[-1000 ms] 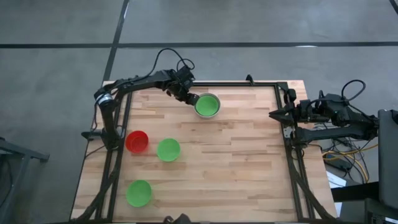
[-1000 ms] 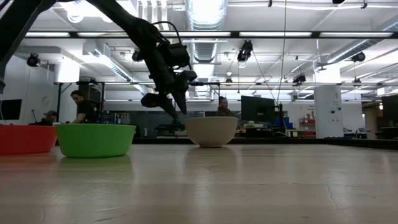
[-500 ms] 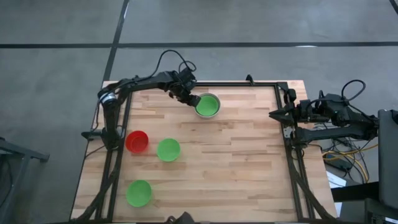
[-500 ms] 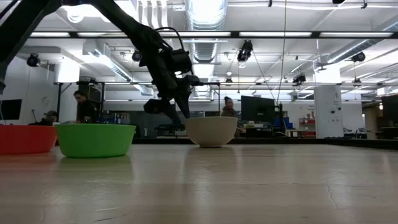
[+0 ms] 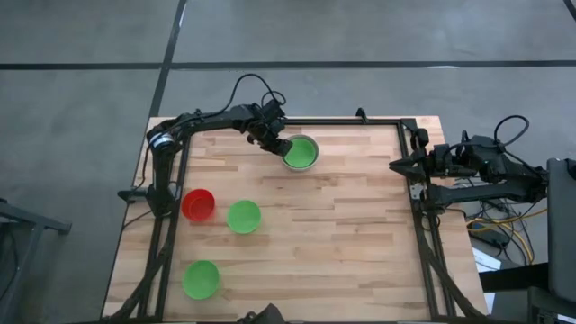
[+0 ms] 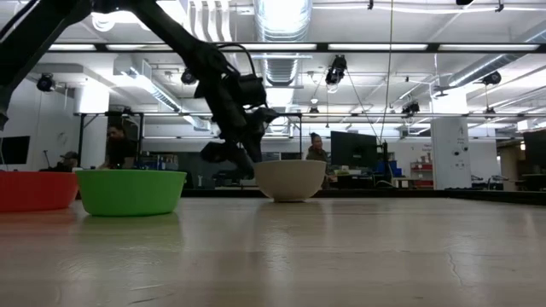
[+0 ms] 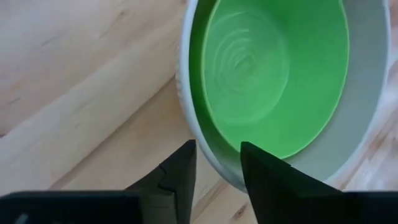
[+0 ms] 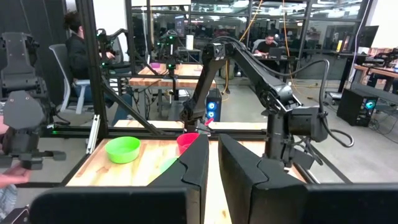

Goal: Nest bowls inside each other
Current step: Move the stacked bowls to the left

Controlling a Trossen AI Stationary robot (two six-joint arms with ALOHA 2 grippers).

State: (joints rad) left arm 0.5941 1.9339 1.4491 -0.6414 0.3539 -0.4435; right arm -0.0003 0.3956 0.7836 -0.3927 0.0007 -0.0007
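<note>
My left pincer (image 7: 214,171) sits at the rim of the pale bowl (image 7: 186,112), its two fingers part-spread, straddling the wall: one outside, one over the green bowl (image 7: 273,68) nested inside it. That pair stands at the desk's (image 5: 360,234) far edge, just beside my left arm. My right pincer (image 5: 396,165) waits at the desk's right edge, pressed nearly together.

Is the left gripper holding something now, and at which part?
Not clearly: the left gripper straddles the white bowl's near rim, fingers apart. The right gripper holds nothing.
</note>
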